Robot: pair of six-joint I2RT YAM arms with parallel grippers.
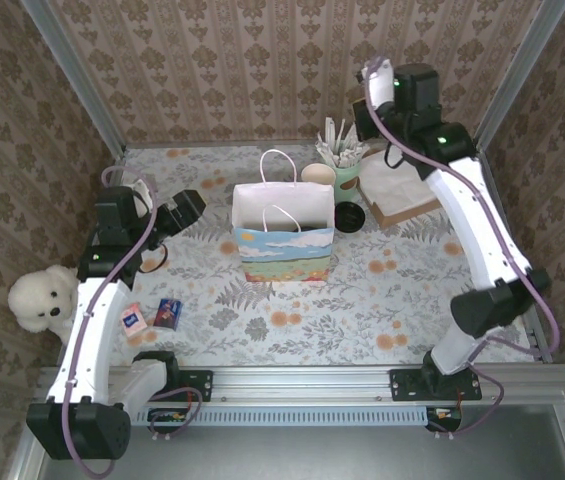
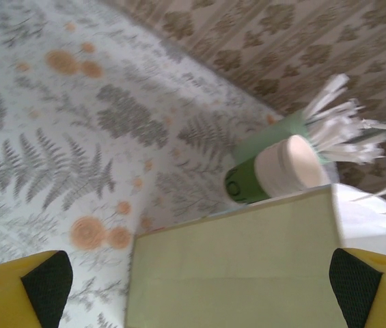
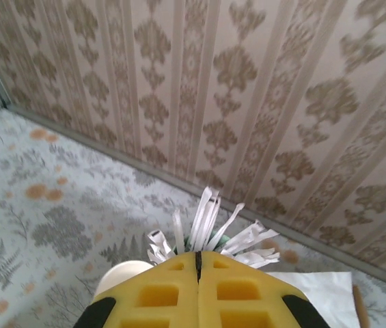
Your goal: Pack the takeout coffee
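The small cream paper cup (image 1: 318, 175) stands at the back of the table, just behind the open paper bag (image 1: 283, 230). In the left wrist view the cream cup (image 2: 290, 166) shows past the bag's pale side (image 2: 233, 266). A brown tray (image 1: 403, 210) lies at the back right under a white napkin (image 1: 392, 178). My left gripper (image 1: 190, 207) is open, left of the bag, with nothing between its fingers (image 2: 42, 283). My right gripper (image 3: 198, 263) is shut, high above the cup's rim (image 3: 119, 275).
A green cup of white sticks (image 1: 344, 160) stands beside the cream cup. A black lid (image 1: 348, 216) lies right of the bag. Two small packets (image 1: 152, 316) lie at the front left. A white teddy bear (image 1: 40, 297) sits off the table's left edge.
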